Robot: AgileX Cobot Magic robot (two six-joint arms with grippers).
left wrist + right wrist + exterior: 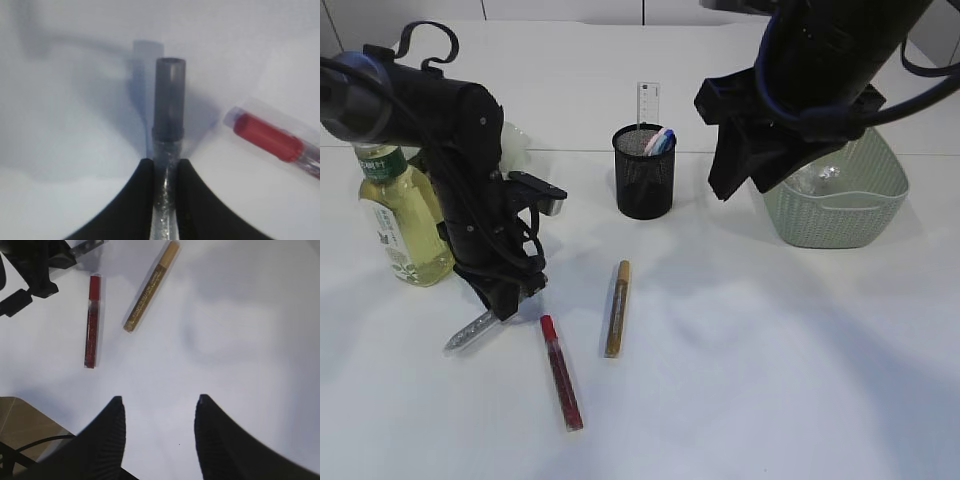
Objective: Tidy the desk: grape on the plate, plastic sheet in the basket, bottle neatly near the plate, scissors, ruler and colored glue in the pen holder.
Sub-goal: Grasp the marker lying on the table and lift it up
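My left gripper (506, 304) (165, 161) is shut on a silver glitter glue tube (470, 335) (169, 100), low over the table, the dark cap pointing away from the fingers. A red glue tube (561, 372) (270, 137) (92, 320) lies just right of it, and a gold one (617, 308) (150, 287) further right. The black mesh pen holder (644, 172) holds the ruler (648, 103) and the scissors (660, 140). The bottle (400, 215) stands at the left. My right gripper (730, 180) (159, 399) hangs open and empty. The grape is out of view.
A green basket (860, 200) at the right holds the clear plastic sheet (810, 180). A pale shape (516, 145) peeks from behind the left arm; I cannot tell whether it is the plate. The right arm hangs over the basket's left side.
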